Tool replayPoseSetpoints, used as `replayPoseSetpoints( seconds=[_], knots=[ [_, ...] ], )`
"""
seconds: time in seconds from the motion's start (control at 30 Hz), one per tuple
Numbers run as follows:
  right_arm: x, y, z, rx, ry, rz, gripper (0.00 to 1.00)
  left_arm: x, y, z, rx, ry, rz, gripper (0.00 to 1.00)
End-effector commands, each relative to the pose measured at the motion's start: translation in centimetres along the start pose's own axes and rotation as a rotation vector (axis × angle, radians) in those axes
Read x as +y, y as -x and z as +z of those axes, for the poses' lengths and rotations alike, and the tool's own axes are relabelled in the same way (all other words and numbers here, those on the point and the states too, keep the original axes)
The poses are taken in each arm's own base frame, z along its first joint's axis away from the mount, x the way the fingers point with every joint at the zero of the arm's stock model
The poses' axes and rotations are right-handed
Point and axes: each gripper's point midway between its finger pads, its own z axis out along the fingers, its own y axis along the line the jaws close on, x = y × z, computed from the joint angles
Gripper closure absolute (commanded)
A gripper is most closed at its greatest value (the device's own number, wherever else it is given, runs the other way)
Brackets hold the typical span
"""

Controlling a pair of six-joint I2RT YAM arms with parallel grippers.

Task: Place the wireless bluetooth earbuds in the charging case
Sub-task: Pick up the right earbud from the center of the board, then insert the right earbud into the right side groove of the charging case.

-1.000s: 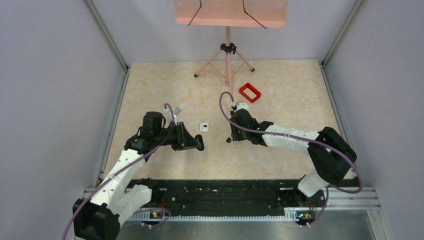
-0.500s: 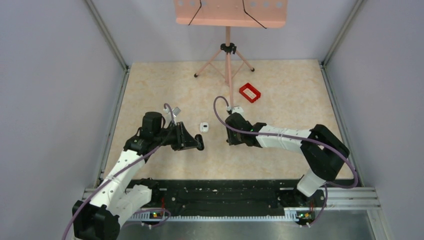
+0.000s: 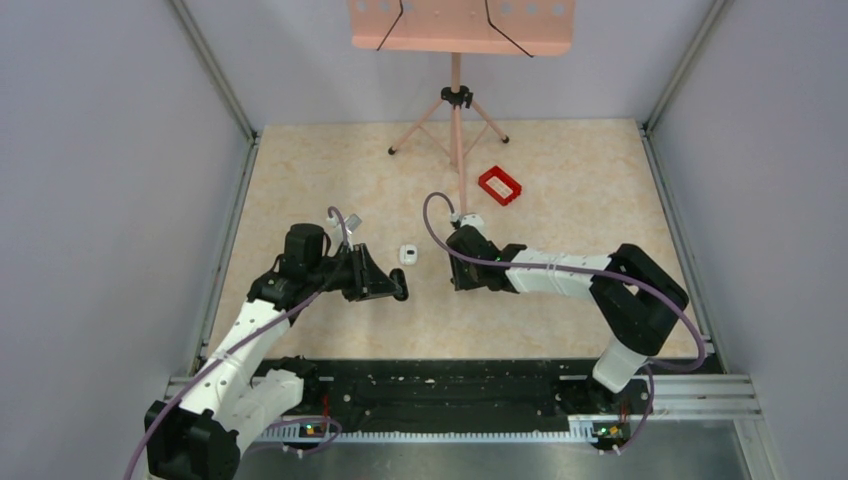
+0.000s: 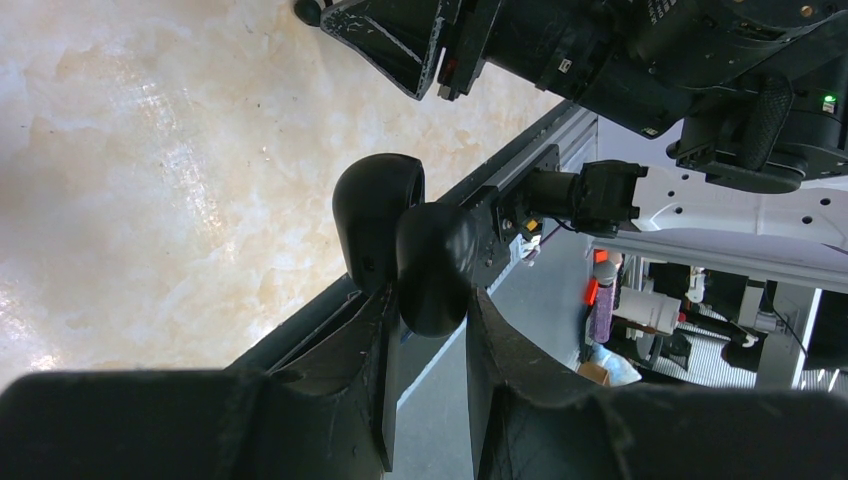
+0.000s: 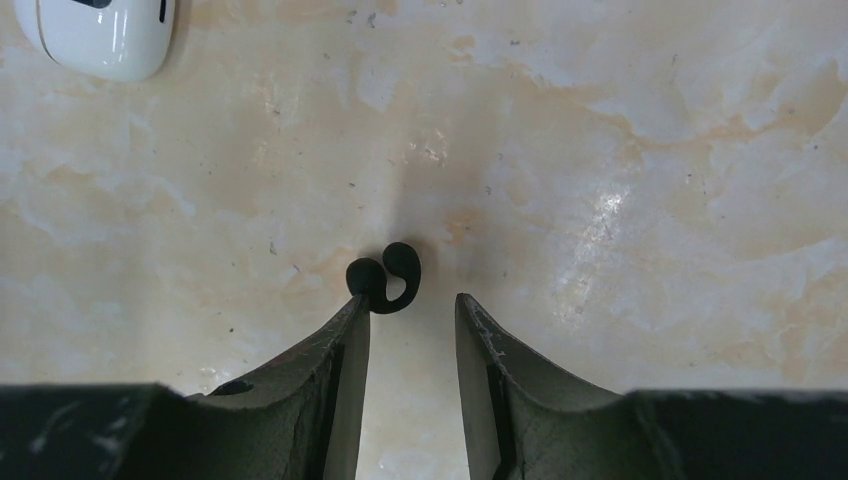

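Observation:
The glossy black charging case (image 4: 432, 262) hangs above the table with its lid (image 4: 375, 215) swung open, and my left gripper (image 4: 428, 300) is shut on its body. In the top view that gripper (image 3: 396, 288) sits left of centre. One tiny black earbud (image 5: 385, 278) lies on the table, touching the tip of the left finger (image 5: 345, 335) of my right gripper (image 5: 410, 308). That gripper is open with nothing between its fingers. In the top view the right gripper (image 3: 458, 282) points down and hides the earbud.
A small white rounded-square object (image 3: 408, 254) lies between the two grippers, at the upper left in the right wrist view (image 5: 100, 35). A red rectangular frame (image 3: 499, 185) sits further back. A pink stand's tripod (image 3: 456, 110) stands at the rear.
My right arm has slid left, so its wrist now covers the earbud that lay uncovered a second ago. The left arm and the case have not moved.

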Motion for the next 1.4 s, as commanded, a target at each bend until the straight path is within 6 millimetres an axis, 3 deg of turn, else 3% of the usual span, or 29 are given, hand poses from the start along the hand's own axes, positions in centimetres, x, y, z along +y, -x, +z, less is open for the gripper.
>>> replayPoseSetpoints(
  seconds=[0.0, 0.43, 0.6, 0.7, 0.93, 1.03, 1.17, 1.27, 1.37],
  knots=[
    [1.1, 1.9, 0.6, -0.048, 0.024, 0.027, 0.63, -1.3, 0.9, -0.4, -0.027, -0.039, 0.049, 1.00],
    [2.0, 2.6, 1.2, -0.043, 0.063, 0.037, 0.71, -1.1, 0.8, -0.2, -0.021, -0.039, 0.045, 1.00],
    [2.2, 3.0, 1.0, -0.052, 0.070, 0.039, 0.83, -1.1, 0.7, -0.2, -0.018, -0.041, 0.044, 1.00],
    [2.4, 3.3, 0.6, -0.059, 0.075, 0.041, 0.99, -1.0, 0.7, -0.2, -0.018, -0.041, 0.045, 1.00],
    [2.0, 4.0, -0.9, -0.076, 0.078, 0.037, 1.00, -1.0, 0.7, -0.2, -0.021, -0.044, 0.047, 1.00],
    [1.7, 4.0, -2.1, -0.085, 0.125, 0.025, 1.00, -1.1, 0.6, -0.1, -0.014, -0.053, 0.048, 1.00],
    [1.6, 5.4, -6.2, -0.206, 0.292, 0.023, 1.00, -2.4, -0.2, -0.2, 0.034, -0.143, 0.077, 1.00],
    [0.1, 5.6, -9.3, -0.254, 0.304, 0.013, 1.00, -3.5, -0.2, -0.7, 0.022, -0.175, 0.149, 1.00],
    [-0.1, 5.5, -12.4, -0.274, 0.346, -0.028, 1.00, -5.3, 0.0, -1.6, -0.006, -0.224, 0.263, 1.00]
  ],
)
